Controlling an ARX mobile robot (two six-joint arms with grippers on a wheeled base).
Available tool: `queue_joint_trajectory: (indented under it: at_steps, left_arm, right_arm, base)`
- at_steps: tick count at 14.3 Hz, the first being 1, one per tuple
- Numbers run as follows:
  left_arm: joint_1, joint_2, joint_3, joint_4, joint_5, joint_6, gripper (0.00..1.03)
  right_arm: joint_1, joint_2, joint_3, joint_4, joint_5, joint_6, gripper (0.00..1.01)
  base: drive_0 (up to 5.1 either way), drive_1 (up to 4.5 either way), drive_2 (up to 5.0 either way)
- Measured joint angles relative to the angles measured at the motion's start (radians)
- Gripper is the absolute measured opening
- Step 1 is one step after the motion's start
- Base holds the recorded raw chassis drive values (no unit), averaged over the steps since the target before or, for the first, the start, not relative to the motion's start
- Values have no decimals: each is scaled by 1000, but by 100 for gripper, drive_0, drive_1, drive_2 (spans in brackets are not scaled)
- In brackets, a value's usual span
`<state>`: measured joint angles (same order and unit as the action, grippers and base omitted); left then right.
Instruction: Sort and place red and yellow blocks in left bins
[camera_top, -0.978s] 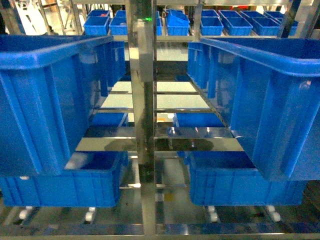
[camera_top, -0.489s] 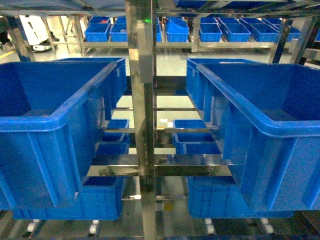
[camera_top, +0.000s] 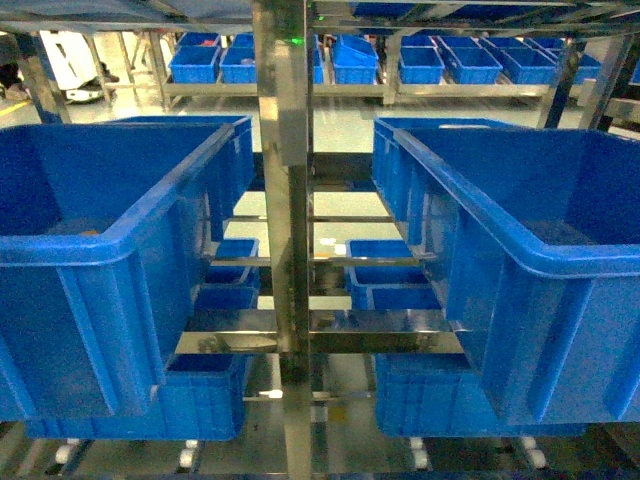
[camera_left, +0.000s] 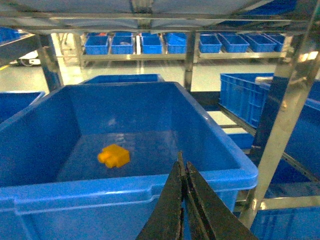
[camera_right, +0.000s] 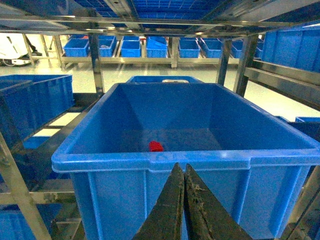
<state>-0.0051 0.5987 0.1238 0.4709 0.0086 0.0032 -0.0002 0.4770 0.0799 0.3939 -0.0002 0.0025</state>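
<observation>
Orange-yellow plastic brick (camera_left: 114, 155) lies on the floor of a large deep blue plastic crate (camera_left: 125, 182) below the left gripper (camera_left: 183, 172), jaws pressed together, empty. Small red plastic brick (camera_right: 156, 146) sits inside another deep blue crate (camera_right: 190, 160) before the right gripper (camera_right: 181, 172), jaws likewise closed.

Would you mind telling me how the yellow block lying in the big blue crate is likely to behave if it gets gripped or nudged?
The yellow block looks like rigid moulded plastic, so probably stiff and light. Its glossy surface may slip between narrow fingers. Lying flat on the crate floor, it should slide rather than roll.
</observation>
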Motion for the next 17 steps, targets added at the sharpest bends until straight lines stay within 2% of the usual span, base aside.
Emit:
queue_joint_trajectory:
  at_steps: [7, 8, 10, 11, 16, 17]
  left_arm:
    - [6, -158, -69, -91, -9, 0, 2]
    - [6, -170, -72, -101, -10, 0, 2]
    - [6, -222, -82, -137, -10, 0, 2]
    - [6, -237, -106, -103, -10, -1, 2]
    - [6, -359, -109, -231, -9, -1, 2]
    - [5, -382, -109, -254, -9, 0, 2]
  right_arm:
    - [0, -140, -43, -94, 0, 0, 2]
    - [0, -143, -56, -68, 0, 0, 2]
    - [0, -182, -67, -100, 0, 0, 2]
    - [0, -213, -67, -124, 0, 0, 2]
    - [0, -304, -67, -220, 0, 0, 2]
    - [0, -366, -66, -324, 0, 0, 2]
  base:
    - [0, 0, 0]
    - [0, 0, 0]
    - [0, 0, 0]
    - [0, 0, 0]
    - [0, 0, 0]
    - [0, 0, 0]
